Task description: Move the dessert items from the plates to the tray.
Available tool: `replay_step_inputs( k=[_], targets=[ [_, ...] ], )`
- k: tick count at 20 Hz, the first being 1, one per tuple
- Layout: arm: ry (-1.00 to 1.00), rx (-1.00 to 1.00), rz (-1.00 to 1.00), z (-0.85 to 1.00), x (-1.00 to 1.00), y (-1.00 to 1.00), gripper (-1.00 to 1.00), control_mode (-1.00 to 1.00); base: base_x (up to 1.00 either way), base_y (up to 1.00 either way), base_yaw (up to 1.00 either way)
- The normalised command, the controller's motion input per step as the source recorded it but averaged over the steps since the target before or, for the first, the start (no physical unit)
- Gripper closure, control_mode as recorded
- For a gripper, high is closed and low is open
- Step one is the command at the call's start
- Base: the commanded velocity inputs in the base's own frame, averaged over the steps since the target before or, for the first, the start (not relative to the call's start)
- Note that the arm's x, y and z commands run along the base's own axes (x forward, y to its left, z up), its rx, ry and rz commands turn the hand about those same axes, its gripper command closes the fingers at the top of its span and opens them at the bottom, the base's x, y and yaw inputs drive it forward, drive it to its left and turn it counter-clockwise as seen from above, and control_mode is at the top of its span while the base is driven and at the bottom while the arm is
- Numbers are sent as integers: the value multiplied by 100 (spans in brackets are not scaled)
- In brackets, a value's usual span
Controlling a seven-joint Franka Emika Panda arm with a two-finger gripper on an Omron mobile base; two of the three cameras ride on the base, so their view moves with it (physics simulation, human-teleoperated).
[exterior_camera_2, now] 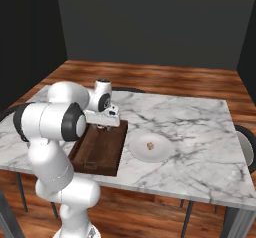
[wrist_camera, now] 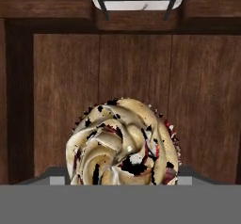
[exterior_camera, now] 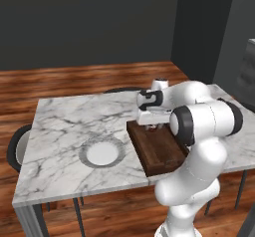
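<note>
One tray [exterior_camera_2: 100,149], two plates [exterior_camera_2: 150,147], one cookie [exterior_camera_2: 149,145], one cupcake [wrist_camera: 123,142] and one worktop [exterior_camera_2: 200,132] are seen.

You have open tray [exterior_camera_2: 102,149] floor toward 6 o'clock in the right base view. The cupcake [wrist_camera: 123,143] blocks the hand view's 6 o'clock; the raised rim with handle [wrist_camera: 136,1] bars 12.
</note>
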Motion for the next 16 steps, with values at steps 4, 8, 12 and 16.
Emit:
replay_step_inputs(
  k=[4,8,12,16],
  targets=[
    [8,0,0,-29,3,0,100,-100,0,0,0],
    [6,0,0,-28,0,0,100,-100,0,0,0],
    [3,0,0,-18,0,0,100,-100,0,0,0],
    [1,0,0,0,0,0,-100,-100,0,0,0]
  ],
)
